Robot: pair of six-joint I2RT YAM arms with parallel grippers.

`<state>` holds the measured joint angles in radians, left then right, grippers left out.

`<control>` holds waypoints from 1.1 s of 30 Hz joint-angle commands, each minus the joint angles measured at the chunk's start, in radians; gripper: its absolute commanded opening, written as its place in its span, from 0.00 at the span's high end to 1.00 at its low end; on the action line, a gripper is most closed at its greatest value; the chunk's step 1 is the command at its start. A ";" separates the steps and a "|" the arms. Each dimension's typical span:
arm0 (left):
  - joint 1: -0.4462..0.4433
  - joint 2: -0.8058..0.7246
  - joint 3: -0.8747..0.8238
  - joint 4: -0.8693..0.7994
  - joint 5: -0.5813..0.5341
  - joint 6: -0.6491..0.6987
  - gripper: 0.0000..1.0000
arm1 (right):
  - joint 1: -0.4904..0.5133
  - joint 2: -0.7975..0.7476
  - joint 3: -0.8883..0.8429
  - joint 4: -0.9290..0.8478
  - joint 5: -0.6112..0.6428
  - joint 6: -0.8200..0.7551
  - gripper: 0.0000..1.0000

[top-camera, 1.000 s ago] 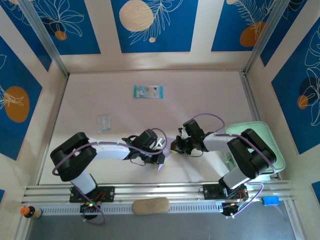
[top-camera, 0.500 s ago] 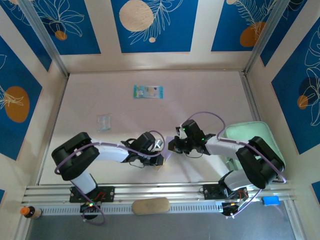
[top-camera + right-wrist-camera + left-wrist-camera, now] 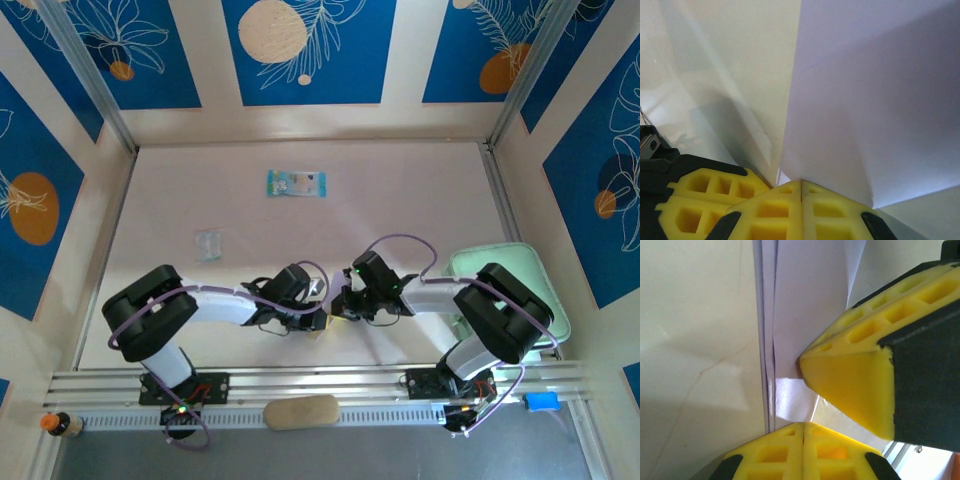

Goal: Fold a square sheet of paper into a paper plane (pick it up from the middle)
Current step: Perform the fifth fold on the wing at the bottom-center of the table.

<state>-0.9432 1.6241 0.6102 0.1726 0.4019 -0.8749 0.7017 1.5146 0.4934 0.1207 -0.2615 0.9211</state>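
Observation:
The square sheet of paper point(image 3: 807, 305) is pale lilac and lies on the table, folded into layers along its left edge. A crease runs across it in the right wrist view point(image 3: 875, 100). The arms hide whether it has a paper plane's dart shape. My left gripper point(image 3: 803, 426) is shut, its tips at the sheet's near edge. My right gripper point(image 3: 801, 182) is shut too, its tips touching the sheet's edge. One of its yellow fingers point(image 3: 850, 385) presses its point onto the paper. From above, the left gripper point(image 3: 318, 320) and right gripper point(image 3: 340, 305) meet tip to tip near the table's front.
A blue-green printed packet point(image 3: 296, 183) lies at the far middle and a small clear packet point(image 3: 208, 244) to the left. A mint-green tray point(image 3: 530, 265) sits behind the right arm. Metal rails point(image 3: 320, 382) run along the front edge.
The right gripper has slid left and nearer, closing up to the left gripper. The left gripper has shifted slightly. Both stay shut, and the lilac paper seen from above is now partly covered.

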 commanded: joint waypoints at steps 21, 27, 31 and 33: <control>-0.003 0.020 -0.035 -0.104 -0.054 -0.008 1.00 | 0.007 0.027 -0.025 -0.031 0.030 -0.021 0.99; -0.003 0.025 -0.044 -0.102 -0.055 -0.010 1.00 | -0.122 0.000 0.001 -0.036 -0.007 -0.059 0.99; -0.003 0.030 -0.037 -0.108 -0.052 -0.007 1.00 | -0.209 0.024 0.040 -0.052 -0.029 -0.095 0.99; -0.004 0.029 -0.036 -0.111 -0.054 -0.006 1.00 | -0.245 0.037 0.057 -0.064 -0.027 -0.108 0.99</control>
<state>-0.9432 1.6241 0.6086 0.1799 0.3908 -0.8825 0.4927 1.5284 0.5179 0.1017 -0.2951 0.8574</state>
